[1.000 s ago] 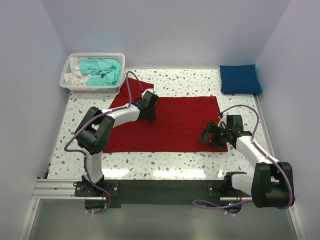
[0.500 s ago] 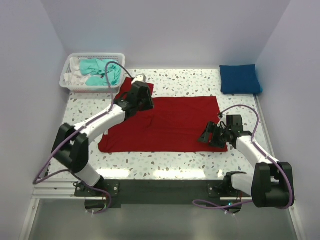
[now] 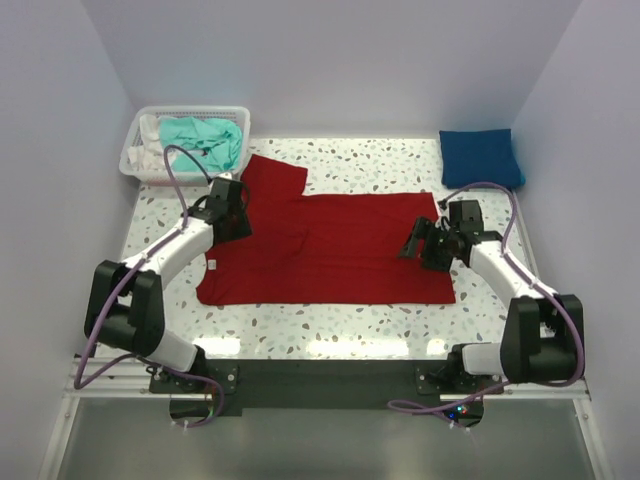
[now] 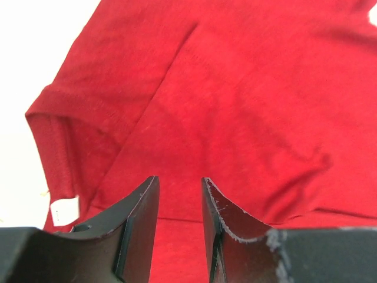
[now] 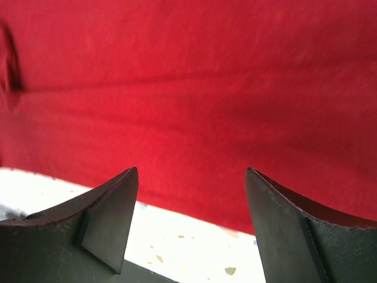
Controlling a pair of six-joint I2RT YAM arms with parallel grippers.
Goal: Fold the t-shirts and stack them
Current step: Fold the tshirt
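Observation:
The deep red t-shirt (image 3: 340,250) lies partly folded in the middle of the table, one sleeve (image 3: 275,175) pointing to the far left. My left gripper (image 3: 235,220) hovers over its left part, jaws a narrow gap apart and empty; the left wrist view shows red cloth (image 4: 247,100) and a white tag (image 4: 65,210) below it. My right gripper (image 3: 415,245) is wide open and empty over the shirt's right edge (image 5: 194,106). The royal blue t-shirt (image 3: 480,158) lies folded at the far right. The teal t-shirt (image 3: 205,142) lies crumpled in the basket.
The white mesh basket (image 3: 190,111) stands at the far left corner and also holds a white cloth (image 3: 150,155). Walls close in the table on the left, back and right. Speckled tabletop (image 5: 194,239) shows beside the shirt's edge.
My left arm has swung left from the shirt's middle to its left part, and the shirt's left side now lies flatter. My right gripper has shifted slightly farther back.

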